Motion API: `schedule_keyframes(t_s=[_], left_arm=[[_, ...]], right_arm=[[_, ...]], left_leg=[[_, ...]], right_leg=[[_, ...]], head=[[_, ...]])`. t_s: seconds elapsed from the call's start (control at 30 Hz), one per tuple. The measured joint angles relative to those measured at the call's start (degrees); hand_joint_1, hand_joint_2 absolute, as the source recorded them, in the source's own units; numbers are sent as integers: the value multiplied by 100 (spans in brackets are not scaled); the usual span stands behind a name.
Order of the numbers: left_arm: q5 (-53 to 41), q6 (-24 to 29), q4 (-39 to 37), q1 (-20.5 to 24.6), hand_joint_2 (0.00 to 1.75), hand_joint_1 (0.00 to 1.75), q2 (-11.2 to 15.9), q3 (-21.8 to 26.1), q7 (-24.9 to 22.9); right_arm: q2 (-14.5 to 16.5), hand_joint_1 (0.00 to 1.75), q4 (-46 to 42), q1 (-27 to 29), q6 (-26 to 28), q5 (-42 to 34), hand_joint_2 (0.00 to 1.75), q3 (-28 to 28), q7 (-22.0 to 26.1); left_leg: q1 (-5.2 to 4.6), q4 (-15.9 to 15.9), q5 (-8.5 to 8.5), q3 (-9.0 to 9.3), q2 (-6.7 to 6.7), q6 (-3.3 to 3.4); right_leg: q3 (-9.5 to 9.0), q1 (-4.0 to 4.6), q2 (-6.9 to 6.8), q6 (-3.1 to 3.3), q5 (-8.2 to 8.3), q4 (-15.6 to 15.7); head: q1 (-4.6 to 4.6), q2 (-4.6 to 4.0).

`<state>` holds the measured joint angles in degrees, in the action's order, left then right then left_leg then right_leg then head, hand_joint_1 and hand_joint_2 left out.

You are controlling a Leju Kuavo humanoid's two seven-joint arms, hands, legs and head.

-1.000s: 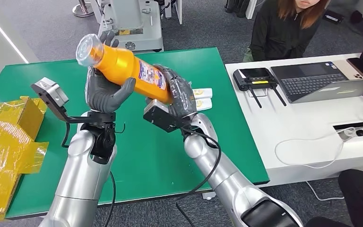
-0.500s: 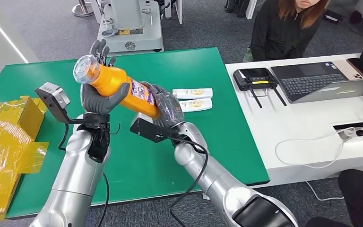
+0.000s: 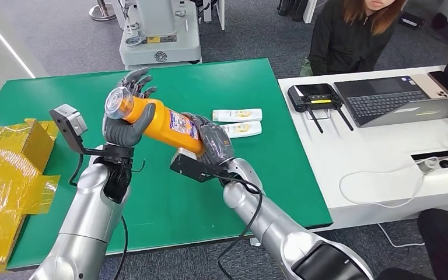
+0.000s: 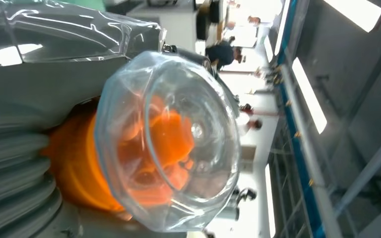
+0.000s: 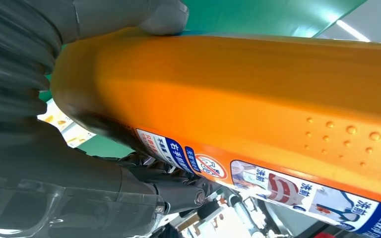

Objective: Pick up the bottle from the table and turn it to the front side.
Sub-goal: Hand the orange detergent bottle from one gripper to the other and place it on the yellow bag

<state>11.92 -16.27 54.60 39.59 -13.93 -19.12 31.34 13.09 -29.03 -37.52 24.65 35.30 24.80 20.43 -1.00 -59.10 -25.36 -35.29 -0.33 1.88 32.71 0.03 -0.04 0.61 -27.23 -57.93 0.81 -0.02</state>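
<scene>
The orange bottle (image 3: 163, 119) with a clear cap (image 3: 119, 104) is held in the air over the green table (image 3: 251, 76), lying slanted with the cap toward my left. Its printed label (image 3: 182, 123) faces up. My left hand (image 3: 125, 125) cradles the neck end, its thumb (image 3: 146, 116) laid over the bottle and its fingers (image 3: 140, 80) spread behind the cap. My right hand (image 3: 213, 140) grips the base end. The left wrist view shows the clear cap (image 4: 171, 139) end-on beside my left hand (image 4: 25, 114). The right wrist view shows the orange body (image 5: 238, 94) and label (image 5: 297, 191) against my right hand (image 5: 39, 84).
Two white tubes (image 3: 237, 115) (image 3: 242, 129) lie on the green table just beyond my right hand. A yellow wrapped box (image 3: 6, 175) sits at the table's left end. A white desk (image 3: 379, 151) with a laptop (image 3: 396, 99) and controller (image 3: 312, 96) stands to the right, a person (image 3: 356, 35) behind it.
The bottle has come down toward the table, held by both hands, and lies a little steeper. My left hand's fingers have spread out behind the cap.
</scene>
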Motion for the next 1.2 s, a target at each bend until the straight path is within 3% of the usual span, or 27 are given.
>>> schedule_keyframes(t_s=[0.23, 0.57, 0.7, 0.93, 1.2], left_arm=[[408, -696, -289, 128, 175, 175, 12, 4, -284], [755, -994, -556, 342, 175, 175, -72, 4, -398], [764, -997, -576, 361, 175, 175, -117, 3, -389], [560, -814, -610, 250, 175, 175, -235, -28, -309], [-67, -338, -610, 233, 175, 175, -152, -28, -44]], right_arm=[[-80, 175, 5, -76, 123, -84, 175, 1, -21], [-151, 169, -100, -95, 160, -367, 175, -10, 101], [-149, 0, -145, -87, 132, -388, 175, -17, 157], [-67, 0, -286, -121, 128, -511, 175, -3, 308], [-73, 0, -519, 57, 127, -778, 175, -13, 498]], left_leg=[[0, -1, 0, 0, -1, 0], [-1, -1, 0, 0, -1, 0], [0, -1, 0, 0, -1, 0], [0, -1, 0, -1, 3, 0], [0, 0, 0, -1, 3, 0]], right_leg=[[0, 0, 0, 0, 0, 0], [0, 0, 0, 0, 0, 0], [0, 0, 0, 0, 0, 0], [1, 0, 3, 0, 0, -1], [2, 0, 3, 0, 0, -1]], head=[[1, 0], [1, 0], [1, 0], [1, 0], [1, 0]])
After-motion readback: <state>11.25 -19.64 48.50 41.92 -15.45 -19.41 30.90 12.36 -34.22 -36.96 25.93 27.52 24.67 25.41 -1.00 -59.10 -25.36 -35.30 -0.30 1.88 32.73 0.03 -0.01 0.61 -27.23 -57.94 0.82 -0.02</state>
